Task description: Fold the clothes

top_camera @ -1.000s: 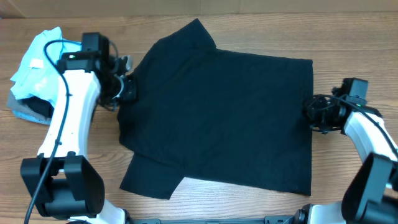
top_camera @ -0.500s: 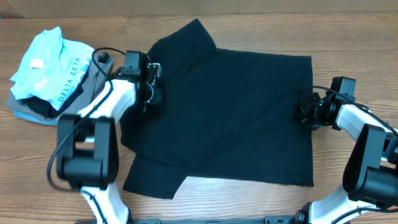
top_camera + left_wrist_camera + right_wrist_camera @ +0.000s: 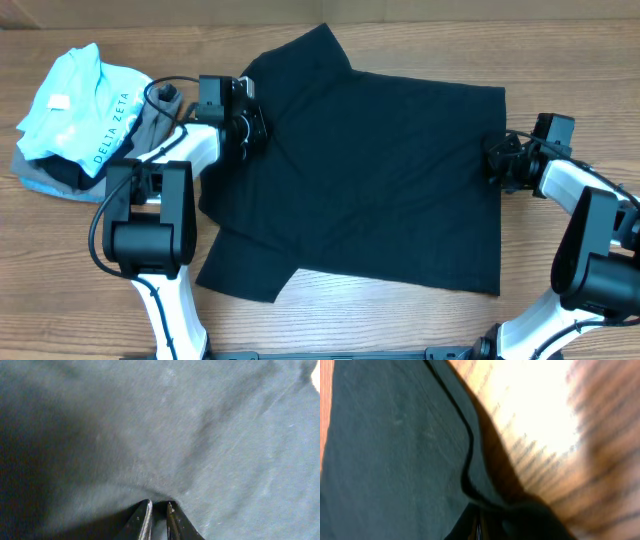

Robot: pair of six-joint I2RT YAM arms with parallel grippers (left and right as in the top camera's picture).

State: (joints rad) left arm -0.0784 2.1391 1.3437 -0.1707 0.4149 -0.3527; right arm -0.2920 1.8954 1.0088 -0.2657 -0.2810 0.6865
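Overhead: the black T-shirt is lying spread on the table, with my left gripper at its far left shoulder and my right gripper at its right edge. Left wrist: my fingers are standing narrow on puckered cloth; whether they are gripping, I cannot tell. Right wrist: I am pinching the hem closed. If the left side is slipping, the fold could be going crooked.

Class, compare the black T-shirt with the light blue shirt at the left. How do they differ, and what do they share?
The black T-shirt is plain; the light blue shirt carries lettering. The black T-shirt lies spread out on the table; the light blue shirt sits bunched on a grey garment. Both are shirts on the same wooden table.
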